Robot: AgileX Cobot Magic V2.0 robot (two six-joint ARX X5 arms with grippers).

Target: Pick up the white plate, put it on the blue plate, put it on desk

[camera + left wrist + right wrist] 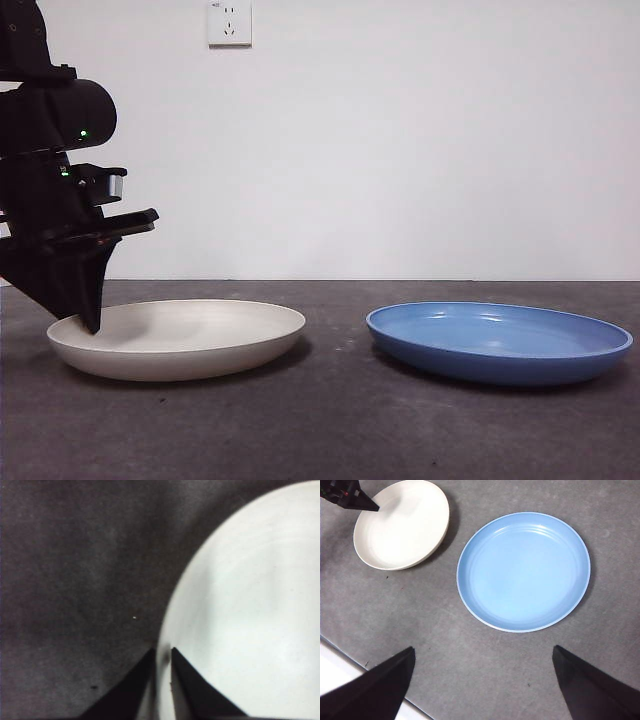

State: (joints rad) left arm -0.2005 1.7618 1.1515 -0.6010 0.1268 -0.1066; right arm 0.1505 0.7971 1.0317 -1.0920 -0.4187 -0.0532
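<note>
White plate (250, 610) cut off by left wrist frame edges

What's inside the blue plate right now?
Nothing: the blue plate shows only bare glazed rings. The desk beneath it is covered, so that can't be checked.

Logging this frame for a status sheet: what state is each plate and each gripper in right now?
white plate: flat on the desk, rim between the left gripper's jaws, not lifted.
blue plate: flat on the desk, empty, apart from the white plate, untouched.
left gripper: jaws nearly closed on the white plate's rim, one inside, one outside.
right gripper: open, held high over the desk near the blue plate, holding nothing.
</note>
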